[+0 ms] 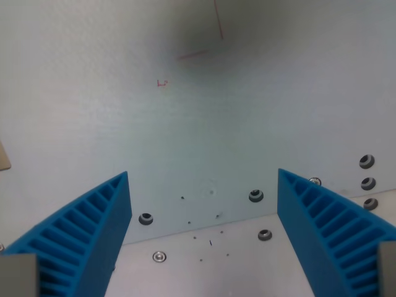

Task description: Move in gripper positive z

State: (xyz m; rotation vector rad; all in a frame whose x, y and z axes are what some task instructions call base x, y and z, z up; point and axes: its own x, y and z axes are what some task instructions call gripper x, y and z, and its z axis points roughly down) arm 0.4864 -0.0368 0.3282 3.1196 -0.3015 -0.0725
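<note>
My gripper [204,185] is open, with nothing between its jaws. Its two blue ribbed fingers show at the bottom of the wrist view, one at the left [83,238] and one at the right [328,229]. Below them lies a pale grey-blue flat surface [198,117] with thin red pen marks [201,54] near the top. No loose object lies between the fingers.
A lighter plate [204,260] with screws and holes runs along the bottom, its edge slanting up toward the wrist view's right. Several screw holes [367,162] sit at the right. A tan corner [4,158] shows at the left edge. A soft shadow darkens the top middle.
</note>
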